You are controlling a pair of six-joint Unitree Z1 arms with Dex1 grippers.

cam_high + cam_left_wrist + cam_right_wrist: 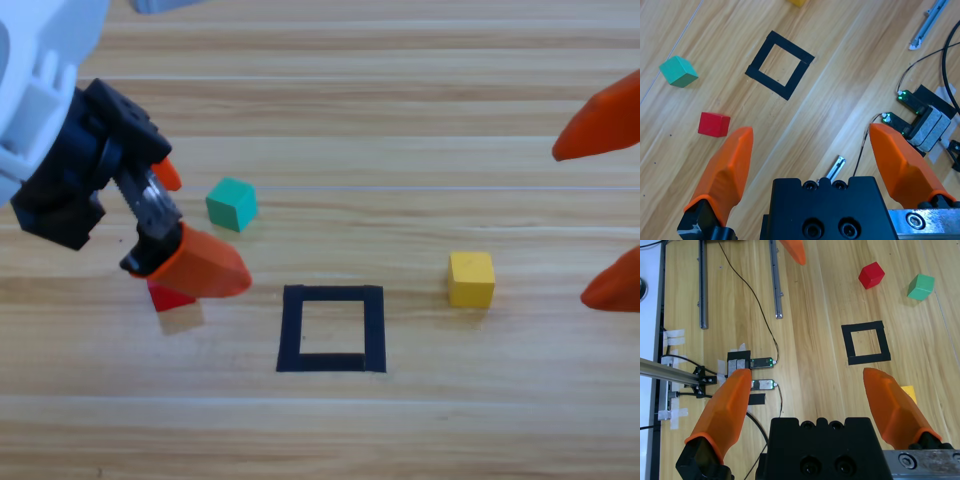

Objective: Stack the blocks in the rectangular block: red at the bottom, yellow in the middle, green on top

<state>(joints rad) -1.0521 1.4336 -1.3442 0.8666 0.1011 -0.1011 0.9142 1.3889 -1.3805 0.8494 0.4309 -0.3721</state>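
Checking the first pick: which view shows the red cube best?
The left wrist view: the red cube sits whole and unobstructed. In the high view the left gripper half covers it; the right wrist view shows it small.

Pointed orange jaws, left tool (pixel 175 225) black-bodied with two screws, white arm casing.

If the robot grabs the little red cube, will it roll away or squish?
The red cube probably won't roll: it rests flat on the wooden table. It looks stiff and sharp-edged, so likely no squishing. Being small, it might slide if the left gripper nudges it.
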